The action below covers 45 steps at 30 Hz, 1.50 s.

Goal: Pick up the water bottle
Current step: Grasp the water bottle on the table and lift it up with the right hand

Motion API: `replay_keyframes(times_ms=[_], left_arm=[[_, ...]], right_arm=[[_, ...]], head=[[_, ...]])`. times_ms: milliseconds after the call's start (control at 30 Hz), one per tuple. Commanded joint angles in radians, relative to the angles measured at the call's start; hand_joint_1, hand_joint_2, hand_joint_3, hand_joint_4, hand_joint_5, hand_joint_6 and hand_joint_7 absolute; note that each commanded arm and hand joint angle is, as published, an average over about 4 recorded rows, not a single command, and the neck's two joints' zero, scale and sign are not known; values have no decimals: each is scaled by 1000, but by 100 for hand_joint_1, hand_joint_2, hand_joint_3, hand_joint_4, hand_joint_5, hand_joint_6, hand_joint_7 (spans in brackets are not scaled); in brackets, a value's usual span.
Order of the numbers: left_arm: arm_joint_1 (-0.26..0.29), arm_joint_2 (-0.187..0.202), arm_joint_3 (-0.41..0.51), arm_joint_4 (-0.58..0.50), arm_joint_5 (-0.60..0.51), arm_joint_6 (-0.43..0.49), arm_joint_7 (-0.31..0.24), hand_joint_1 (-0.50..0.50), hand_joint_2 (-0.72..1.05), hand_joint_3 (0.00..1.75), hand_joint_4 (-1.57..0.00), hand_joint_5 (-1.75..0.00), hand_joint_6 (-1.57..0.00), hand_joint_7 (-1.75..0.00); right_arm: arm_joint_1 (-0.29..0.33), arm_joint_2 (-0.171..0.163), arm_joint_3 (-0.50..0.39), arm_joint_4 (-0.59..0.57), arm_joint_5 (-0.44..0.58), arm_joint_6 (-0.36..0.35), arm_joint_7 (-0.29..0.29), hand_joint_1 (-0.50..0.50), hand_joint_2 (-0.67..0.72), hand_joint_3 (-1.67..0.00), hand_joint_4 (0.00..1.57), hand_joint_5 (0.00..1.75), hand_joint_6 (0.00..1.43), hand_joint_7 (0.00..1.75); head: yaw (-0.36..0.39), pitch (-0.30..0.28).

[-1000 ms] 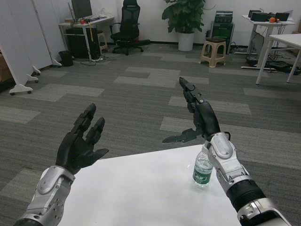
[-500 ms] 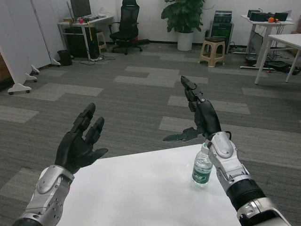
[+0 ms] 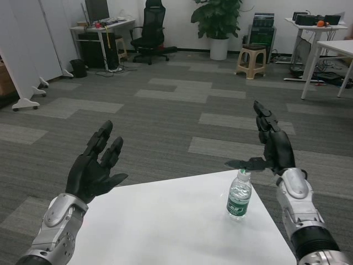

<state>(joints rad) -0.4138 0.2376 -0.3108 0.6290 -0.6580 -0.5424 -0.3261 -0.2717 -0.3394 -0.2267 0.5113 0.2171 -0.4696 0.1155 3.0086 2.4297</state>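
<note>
Two robot hands (image 3: 95, 168) (image 3: 273, 148), one water bottle (image 3: 239, 195)

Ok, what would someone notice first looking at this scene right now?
Two black hands raised with fingers spread: the left hand over the table's left edge, the right hand just above and right of the water bottle. The bottle stands upright, ungripped, near the far right of the white table.

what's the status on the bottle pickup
Both hands open: left hand raised over table's left, right hand above and right of bottle. Water bottle upright, untouched. Nothing blocking.
</note>
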Motion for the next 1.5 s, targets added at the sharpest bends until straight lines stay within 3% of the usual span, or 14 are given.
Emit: replay_keyframes(times_ms=[33,267,667,967,1500], left_arm=[[-7,-3,11,6,1,2,1,-32,60,9,0,0,0,0],[-16,-3,10,15,-2,2,1,-32,60,9,0,0,0,0],[-13,-5,9,14,1,2,1,-32,60,9,0,0,0,0],[-12,-6,4,14,1,2,1,-32,60,9,0,0,0,0],[7,-9,-9,-2,2,-1,1,-32,60,9,0,0,0,0]], right_arm=[[21,-23,-33,32,4,13,47,-28,-29,-24,0,0,0,7],[32,-38,-40,186,-2,14,158,-25,-29,-32,0,0,0,7],[1,-23,-17,496,-11,7,173,-24,-29,-32,1,0,0,7],[-74,-6,15,664,-13,4,92,-17,-19,-24,0,2,0,7],[-200,10,112,863,-19,9,-66,-17,-10,-16,0,0,0,7]], head=[[1,-4],[-2,-8],[-3,-2],[-7,11],[-7,40]])
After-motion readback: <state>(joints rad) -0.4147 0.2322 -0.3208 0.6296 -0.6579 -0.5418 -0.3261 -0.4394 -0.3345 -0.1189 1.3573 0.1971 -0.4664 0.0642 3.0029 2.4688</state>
